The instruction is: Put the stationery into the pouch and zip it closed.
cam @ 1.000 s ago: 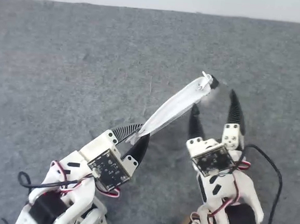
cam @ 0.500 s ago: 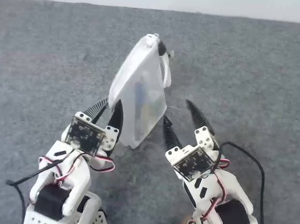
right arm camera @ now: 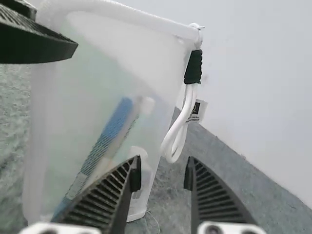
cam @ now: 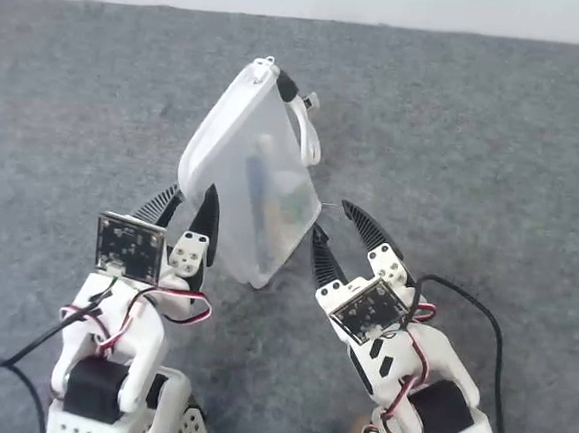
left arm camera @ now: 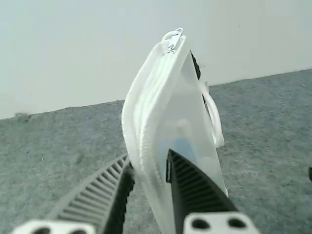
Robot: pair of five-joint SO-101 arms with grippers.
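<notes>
A translucent white pouch (cam: 253, 174) hangs upright above the grey table, with a blue pen (cam: 262, 179) and other stationery showing through it. Its zip pull (left arm camera: 171, 39) sits at the top corner, beside a black stopper (right arm camera: 193, 67) and a white loop cord (right arm camera: 178, 126). My left gripper (cam: 186, 206) is opening at the pouch's zip edge (left arm camera: 146, 146), near its lower end. My right gripper (cam: 332, 222) stands open just right of the pouch's lower corner, holding nothing. In the right wrist view the pouch (right arm camera: 97, 97) and its loop hang in front of the right gripper (right arm camera: 161, 168).
Grey carpet-like cloth (cam: 478, 121) covers the table, and a pale wall runs along its far edge. A black cable (cam: 492, 323) loops beside the right arm's base. A finger (right arm camera: 34, 39) of the left gripper shows in the right wrist view.
The left arm swung left and turned the pouch from edge-on to broad-side upright. The right gripper drew back and left, away from the zip end, staying open.
</notes>
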